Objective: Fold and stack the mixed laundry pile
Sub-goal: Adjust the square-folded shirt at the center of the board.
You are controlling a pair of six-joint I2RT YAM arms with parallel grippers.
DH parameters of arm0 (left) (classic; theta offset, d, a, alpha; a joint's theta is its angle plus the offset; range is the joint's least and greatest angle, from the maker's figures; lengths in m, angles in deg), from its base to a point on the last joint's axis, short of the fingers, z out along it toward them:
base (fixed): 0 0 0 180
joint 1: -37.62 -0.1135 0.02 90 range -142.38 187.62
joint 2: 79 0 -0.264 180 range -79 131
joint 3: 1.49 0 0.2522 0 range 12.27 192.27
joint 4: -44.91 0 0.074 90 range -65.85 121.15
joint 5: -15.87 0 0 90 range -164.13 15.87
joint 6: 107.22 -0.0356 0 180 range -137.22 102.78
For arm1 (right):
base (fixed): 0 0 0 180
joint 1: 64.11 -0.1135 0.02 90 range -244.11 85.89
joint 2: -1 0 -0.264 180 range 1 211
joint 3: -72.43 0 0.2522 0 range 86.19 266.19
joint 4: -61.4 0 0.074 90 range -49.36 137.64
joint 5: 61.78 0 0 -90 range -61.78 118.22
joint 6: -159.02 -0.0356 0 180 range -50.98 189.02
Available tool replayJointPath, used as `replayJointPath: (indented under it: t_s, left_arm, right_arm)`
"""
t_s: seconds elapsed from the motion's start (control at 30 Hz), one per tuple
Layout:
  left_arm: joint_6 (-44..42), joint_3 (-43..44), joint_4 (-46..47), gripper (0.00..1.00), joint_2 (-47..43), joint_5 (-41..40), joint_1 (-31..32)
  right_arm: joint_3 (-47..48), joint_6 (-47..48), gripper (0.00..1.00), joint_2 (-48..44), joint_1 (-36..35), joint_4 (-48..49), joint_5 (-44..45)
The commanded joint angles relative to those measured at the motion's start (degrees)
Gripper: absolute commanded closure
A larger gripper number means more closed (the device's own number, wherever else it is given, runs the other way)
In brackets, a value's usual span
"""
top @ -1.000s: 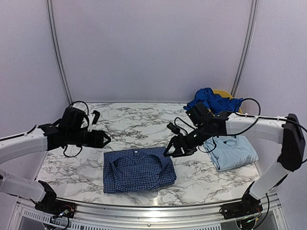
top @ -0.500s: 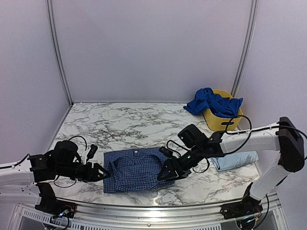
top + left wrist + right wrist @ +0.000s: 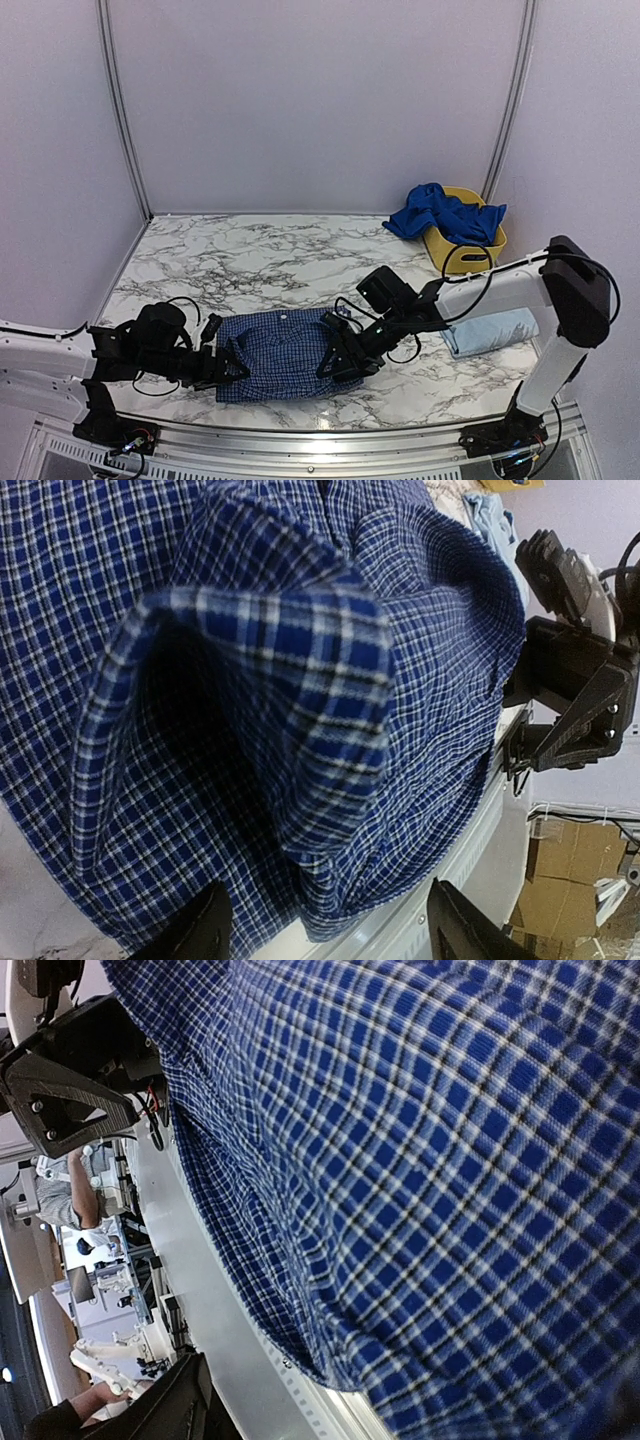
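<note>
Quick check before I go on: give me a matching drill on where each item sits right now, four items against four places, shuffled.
1 checked shirt
2 pale blue T-shirt
3 royal-blue garment
4 yellow basket

A far right corner of the table
B draped over the basket
C folded, right side of table
D centre, near edge

Pairs: 1-D, 2-C, 3-B, 4-A
</note>
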Motion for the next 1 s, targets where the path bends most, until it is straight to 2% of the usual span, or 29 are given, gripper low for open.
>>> replayJointPath:
  t_s: [0.0,0.23,0.33,0.43,0.67,0.83,0.9,0.97]
  left_arm:
    - [0.57,1.08,4.54,0.3,3.61,0.2,1.39]
    - [1.69,2.63,6.51,0.33,1.06,-0.09,1.14]
    - [1.87,3.35,7.28,0.32,0.61,-0.18,-0.4]
    - [2.24,3.95,9.8,0.31,1.44,1.0,-4.67]
    - [2.87,7.92,16.98,0.29,8.74,3.86,-18.36]
    - [2.88,10.57,16.99,0.26,12.79,1.66,-23.17]
    - [3.62,8.99,16.77,0.23,10.22,-1.21,-25.12]
    - [2.07,7.94,13.58,0.19,4.37,-6.39,-25.98]
  right_arm:
    - [1.95,-0.06,0.27,2.58,-0.4,4.97,-3.96]
    - [4.22,-2.77,0.28,1.09,0.48,10.49,-6.31]
    - [2.83,-6.81,0.29,0.57,2.65,18.42,-7.76]
    - [2.05,-10.33,0.29,1.12,6.0,24.53,-8.76]
    - [6.62,-12.83,0.29,6.25,10.6,28.89,-7.68]
    - [8.54,-13.07,0.27,7.36,12.91,28.53,-4.83]
    - [8.23,-12.33,0.26,4.89,14.14,27.45,-4.07]
    - [8.57,-8.33,0.25,1.21,15.41,22.11,-2.38]
